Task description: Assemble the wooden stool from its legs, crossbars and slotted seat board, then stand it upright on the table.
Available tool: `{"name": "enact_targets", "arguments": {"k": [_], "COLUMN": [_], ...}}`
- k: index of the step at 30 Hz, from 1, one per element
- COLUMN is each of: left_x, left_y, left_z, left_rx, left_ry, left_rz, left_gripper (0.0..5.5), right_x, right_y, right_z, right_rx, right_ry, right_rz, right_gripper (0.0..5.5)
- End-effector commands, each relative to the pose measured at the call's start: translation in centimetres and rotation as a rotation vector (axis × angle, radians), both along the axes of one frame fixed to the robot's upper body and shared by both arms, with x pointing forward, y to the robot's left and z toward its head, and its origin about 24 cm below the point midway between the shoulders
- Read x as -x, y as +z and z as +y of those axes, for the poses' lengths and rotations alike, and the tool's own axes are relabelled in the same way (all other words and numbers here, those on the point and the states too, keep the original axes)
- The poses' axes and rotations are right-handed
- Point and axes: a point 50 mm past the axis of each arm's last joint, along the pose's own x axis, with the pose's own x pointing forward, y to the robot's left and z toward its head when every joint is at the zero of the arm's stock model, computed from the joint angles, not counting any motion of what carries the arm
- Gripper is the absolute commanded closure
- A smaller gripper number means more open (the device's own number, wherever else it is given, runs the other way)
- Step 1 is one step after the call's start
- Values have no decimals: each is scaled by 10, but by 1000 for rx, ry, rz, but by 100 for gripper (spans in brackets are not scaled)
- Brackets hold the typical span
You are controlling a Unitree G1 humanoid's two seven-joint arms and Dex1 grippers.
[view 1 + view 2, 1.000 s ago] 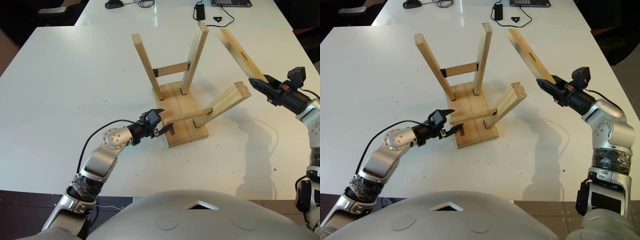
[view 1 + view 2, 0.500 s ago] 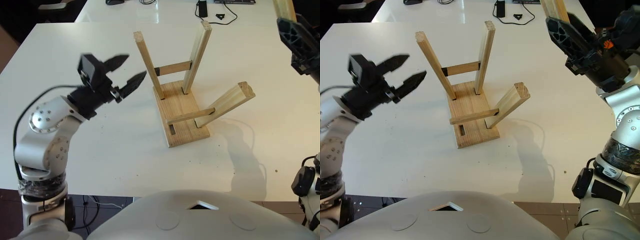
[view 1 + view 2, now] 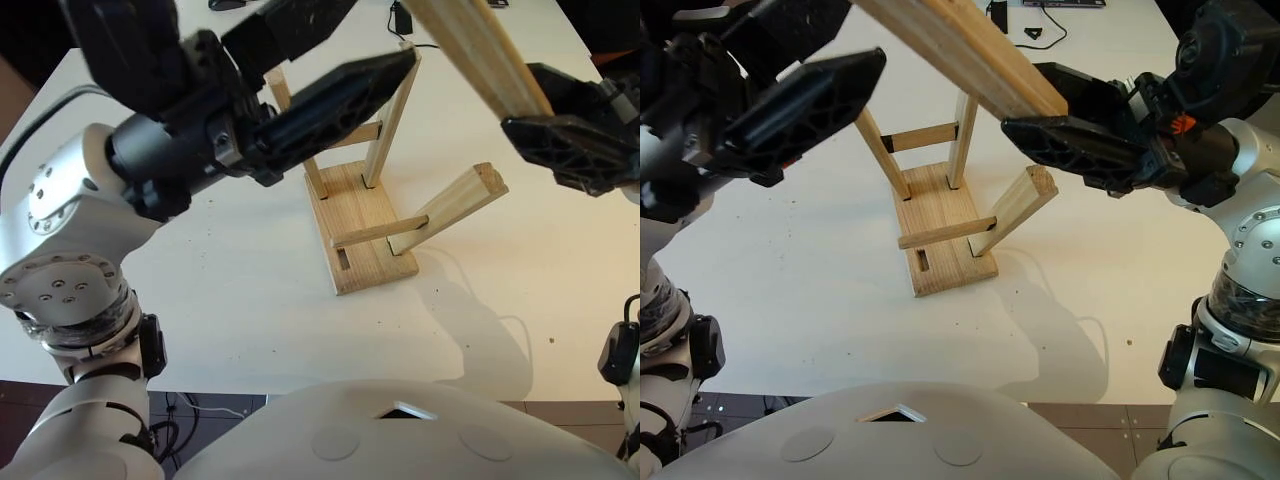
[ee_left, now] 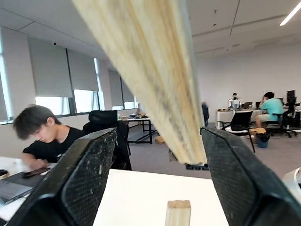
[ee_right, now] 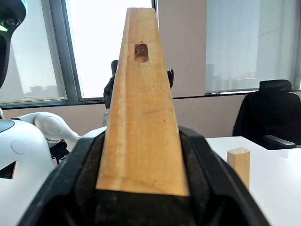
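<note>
Seat board (image 3: 352, 262) flat on tabletop (image 3: 230, 300), two legs (image 3: 388, 120) upright in it w/ crossbar (image 3: 345, 135) between; third leg (image 3: 450, 205) tilted, w/ second crossbar (image 3: 365, 237). Fourth leg (image 3: 970, 50) raised above, clamped in R hand (image 3: 1025, 98). L hand (image 4: 159, 136) spread wide, fingers near it.

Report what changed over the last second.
The left end effector drew away from the thin wooden crossbar over the pale slotted wooden seat board, rose, and is now open near the free end of the long wooden leg. The right end effector, shut on that leg, swung it up and leftward. The board and crossbar stayed put.
</note>
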Motion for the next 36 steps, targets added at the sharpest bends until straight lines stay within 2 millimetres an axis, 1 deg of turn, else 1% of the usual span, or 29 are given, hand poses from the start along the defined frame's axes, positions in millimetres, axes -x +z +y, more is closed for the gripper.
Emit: {"name": "enact_targets", "arguments": {"k": [1, 6, 9, 12, 14, 22, 23, 24, 27, 31, 34, 36], "left_x": [1, 5, 7, 8, 9, 10, 9, 9, 8, 9, 7, 7], "left_y": [12, 15, 11, 11, 11, 12, 13, 14, 18, 28, 34, 35], "left_z": [-6, -14, -17, -16, -14, -11, -10, -9, -6, 6, 19, 31], "left_rx": [52, 50, 32, 43, 50, 72, 77, 82, 89, 85, 60, 23], "left_ry": [-74, -137, -160, -177, -187, -209, -207, -204, -194, -152, -78, -21], "left_rz": [8, 12, 15, 21, 24, 30, 28, 26, 12, -38, -59, -60], "left_gripper": [223, 223, 267, 320, 344, 345, 345, 345, 346, 346, 346, 346], "right_x": [1, -1, -4, -5, -5, -8, -9, -10, -13, -19, -26, -31], "right_y": [-2, -7, -8, -11, -13, -14, -14, -13, -12, -11, -14, -16], "right_z": [3, 5, 5, 4, 3, 7, 8, 8, 4, -5, -17, -29], "right_rx": [30, 48, 42, 50, 55, 99, 97, 91, 68, 43, 36, 26], "right_ry": [43, 67, 66, 62, 56, 13, 10, 7, -8, -50, -117, -172], "right_rz": [6, 7, 3, -2, -7, -66, -67, -64, -55, -40, -22, -1], "right_gripper": [345, 345, 345, 345, 345, 345, 309, 301, 250, 247, 247, 247]}}
